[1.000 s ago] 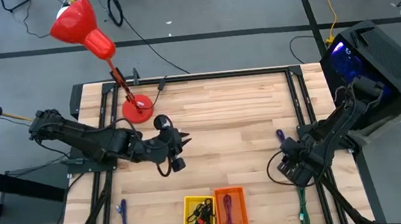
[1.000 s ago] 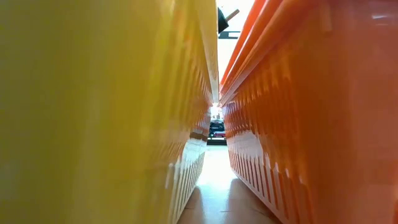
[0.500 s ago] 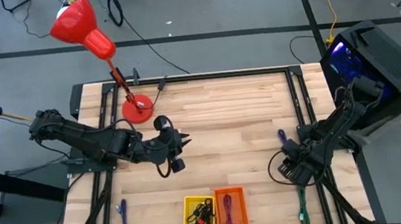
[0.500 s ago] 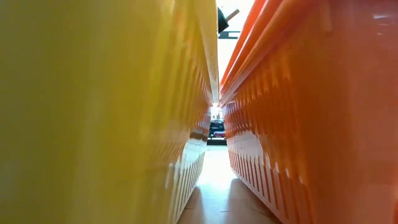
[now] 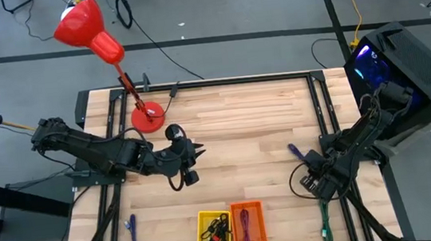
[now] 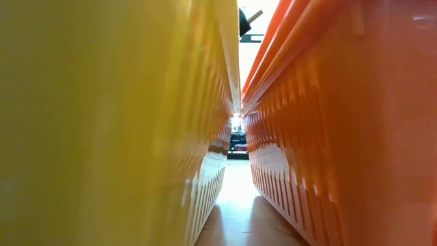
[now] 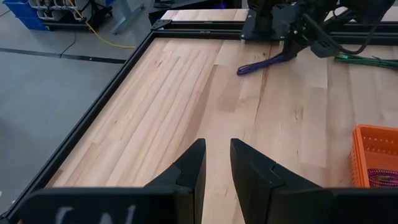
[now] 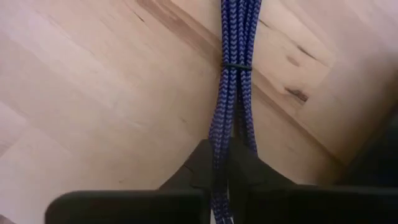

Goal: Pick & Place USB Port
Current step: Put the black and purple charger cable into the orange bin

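The USB cable is a blue-purple braided bundle (image 8: 231, 93) bound by a thin black tie (image 8: 235, 65). It lies on the wooden table (image 5: 240, 126) near the right edge, and its free end (image 5: 293, 151) points toward the table's middle. My right gripper (image 5: 314, 161) is low over it and shut on it. My left gripper (image 7: 216, 152) hovers over the left-middle of the table (image 5: 191, 157), its fingers narrowly open with nothing between them. The left wrist view shows the same cable (image 7: 264, 63) far off under the right gripper. My right gripper pinches the bundled cable, several strands together, between its two fingers (image 8: 199, 163), a little short of the black tie. The fingers slant down from the table's right side. The cable (image 8: 222, 146) runs on ahead of them, its far part lying on the table.
A yellow bin (image 5: 214, 233) with black cables and an orange bin (image 5: 248, 223) with a purple cable stand at the near edge. Near them lie a blue cable (image 5: 130, 227) and a green cable (image 5: 325, 228). A red lamp (image 5: 147, 116) stands far left, a black case (image 5: 401, 53) at the right.
My right gripper has shut on the blue-purple cable. The cable's free end has swung a little toward the table's left. The held part stays under the fingers.
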{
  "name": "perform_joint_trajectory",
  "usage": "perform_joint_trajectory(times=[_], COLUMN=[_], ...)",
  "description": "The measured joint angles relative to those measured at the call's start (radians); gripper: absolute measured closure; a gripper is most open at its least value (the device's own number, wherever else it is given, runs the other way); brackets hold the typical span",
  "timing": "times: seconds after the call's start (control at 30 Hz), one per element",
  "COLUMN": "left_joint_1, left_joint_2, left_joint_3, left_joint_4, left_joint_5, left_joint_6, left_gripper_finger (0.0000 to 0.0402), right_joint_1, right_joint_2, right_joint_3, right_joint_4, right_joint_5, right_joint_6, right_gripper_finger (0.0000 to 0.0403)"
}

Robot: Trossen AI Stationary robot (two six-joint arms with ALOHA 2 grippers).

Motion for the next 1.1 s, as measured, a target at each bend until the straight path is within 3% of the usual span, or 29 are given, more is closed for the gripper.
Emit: perform_joint_trajectory(times=[0.17, 0.33, 0.47, 0.6, 0.83, 1.1], left_joint_1=[0.000, 0.000, 0.000, 0.000, 0.000, 0.000], left_joint_2=[0.000, 0.000, 0.000, 0.000, 0.000, 0.000], left_joint_3=[0.000, 0.000, 0.000, 0.001, 0.001, 0.001], left_joint_4=[0.000, 0.000, 0.001, 0.001, 0.001, 0.003], left_joint_5=[0.000, 0.000, 0.000, 0.000, 0.000, 0.000], left_joint_6=[0.000, -0.006, -0.007, -0.027, -0.033, -0.034], left_gripper_finger=[0.0323, 0.0323, 0.0323, 0.0323, 0.0323, 0.0323], right_joint_1=[-0.006, -0.014, -0.013, -0.012, -0.007, 0.001], right_joint_2=[0.012, 0.008, 0.007, 0.006, 0.011, 0.145], right_joint_3=[0.099, 0.239, 0.350, 0.425, 0.408, 0.400], right_joint_4=[-0.095, -0.126, -0.036, 0.158, 0.633, 0.813], right_joint_5=[0.047, 0.184, 0.318, 0.396, 0.362, 0.351], right_joint_6=[-0.066, -0.210, -0.389, -0.641, -1.048, -1.089], right_gripper_finger=[0.0400, 0.0402, 0.0402, 0.0402, 0.0403, 0.0403])
